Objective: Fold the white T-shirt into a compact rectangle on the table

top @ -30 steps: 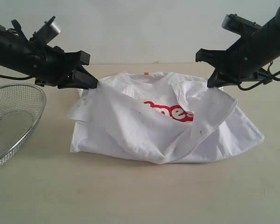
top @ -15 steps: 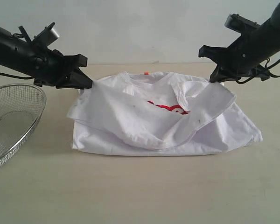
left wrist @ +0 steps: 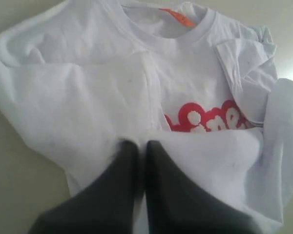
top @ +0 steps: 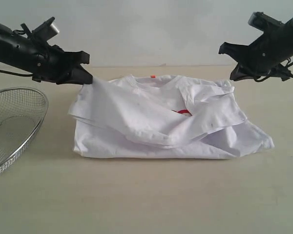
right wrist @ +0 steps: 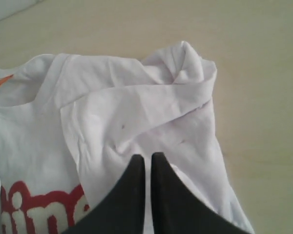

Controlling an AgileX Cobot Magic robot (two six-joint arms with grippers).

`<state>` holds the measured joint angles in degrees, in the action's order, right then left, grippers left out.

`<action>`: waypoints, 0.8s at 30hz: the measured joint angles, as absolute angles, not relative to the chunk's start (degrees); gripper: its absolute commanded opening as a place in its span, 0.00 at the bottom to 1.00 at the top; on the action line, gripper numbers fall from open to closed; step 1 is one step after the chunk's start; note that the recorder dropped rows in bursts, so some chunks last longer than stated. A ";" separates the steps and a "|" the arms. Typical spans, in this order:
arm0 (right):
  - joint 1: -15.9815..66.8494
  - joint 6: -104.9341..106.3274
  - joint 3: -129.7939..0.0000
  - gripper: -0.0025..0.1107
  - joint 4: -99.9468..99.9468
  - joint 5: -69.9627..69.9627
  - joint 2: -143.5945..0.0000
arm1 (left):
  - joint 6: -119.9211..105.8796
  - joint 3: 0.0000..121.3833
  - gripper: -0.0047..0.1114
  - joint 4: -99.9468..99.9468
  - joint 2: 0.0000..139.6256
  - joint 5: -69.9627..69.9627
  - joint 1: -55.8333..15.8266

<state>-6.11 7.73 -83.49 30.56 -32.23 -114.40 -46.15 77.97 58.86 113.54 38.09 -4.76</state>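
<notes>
Two black grippers are above the white T-shirt (top: 151, 122) near its far corners, one on each side, and we find both with their jaws pressed together. The left gripper (top: 90, 80) pinches a thin edge of cloth: the fabric climbs from the table (top: 146, 200) up to its tips, and in the left wrist view the dark fingers (left wrist: 117, 190) sit closed with white cloth gathered right at their ends. The right gripper (top: 233, 78) is likewise closed, a fold of the shirt lying clear below its tips. From the right wrist view we see its fingers (right wrist: 173, 200) shut over a creased flap, which lies loose beneath them. The shirt lies in the middle of the beige table, collar toward the far side, with the small orange collar tag (top: 153, 76) showing at the neckline. A loose upper layer of cloth drapes across the chest between the two grippers, so from the exterior view we make out only a sliver of the red band (top: 184, 111). The lower layer lies flat, and one corner of it juts out toward the right. A round wire-mesh basket (top: 14, 122) rests on the table at the left, apart from the shirt
</notes>
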 measured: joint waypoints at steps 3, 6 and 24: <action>-6.13 7.97 -84.26 0.02 30.67 -33.56 -114.76 | -46.15 78.61 0.08 58.76 113.54 37.84 -4.67; -6.13 9.31 -84.36 0.02 30.52 -35.42 -114.86 | -46.15 78.61 0.08 58.76 113.77 37.84 -4.67; -6.13 15.64 -84.42 0.36 26.77 -41.83 -121.49 | -46.15 78.73 0.08 58.98 117.90 39.10 -4.64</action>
